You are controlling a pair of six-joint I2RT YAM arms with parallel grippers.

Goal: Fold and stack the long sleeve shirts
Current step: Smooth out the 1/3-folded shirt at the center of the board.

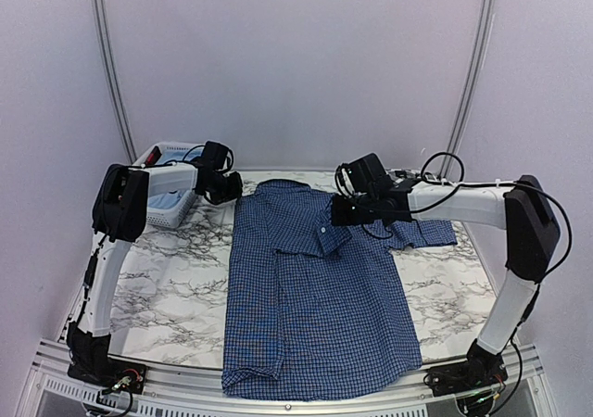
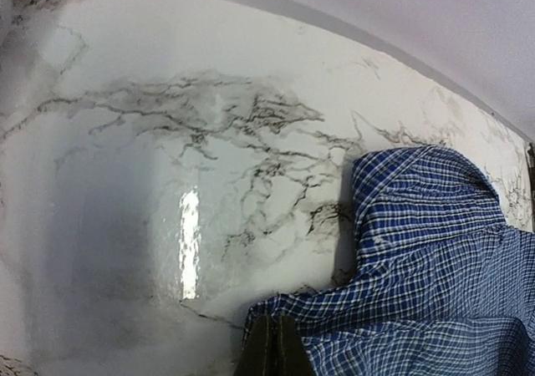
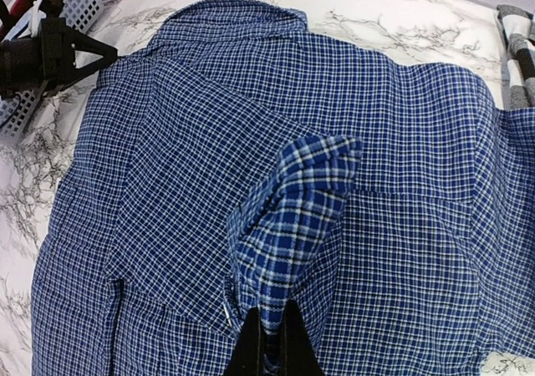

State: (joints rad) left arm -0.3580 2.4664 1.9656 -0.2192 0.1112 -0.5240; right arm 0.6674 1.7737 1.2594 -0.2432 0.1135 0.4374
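Note:
The dark blue checked shirt [image 1: 315, 296] lies spread flat on the marble table, collar [image 1: 283, 187] at the back. My right gripper [image 1: 336, 216] is above its chest, shut on the left sleeve's cuff [image 3: 309, 192], which hangs folded over the body; the right wrist view shows the tips [image 3: 267, 336] pinching cloth. My left gripper [image 1: 232, 190] is at the shirt's left shoulder, and its jaws [image 2: 273, 342] are closed at the shoulder edge [image 2: 284, 309]. A strip of black-and-white plaid cloth [image 3: 518, 50] shows at the far right edge of the right wrist view.
A white slatted basket [image 1: 167, 217] holding light blue cloth stands at the back left, just behind the left arm. The basket also shows in the right wrist view [image 3: 79, 0]. Bare marble [image 1: 176, 287] lies left of the shirt. The table's front rail [image 1: 306, 403] is at the shirt's hem.

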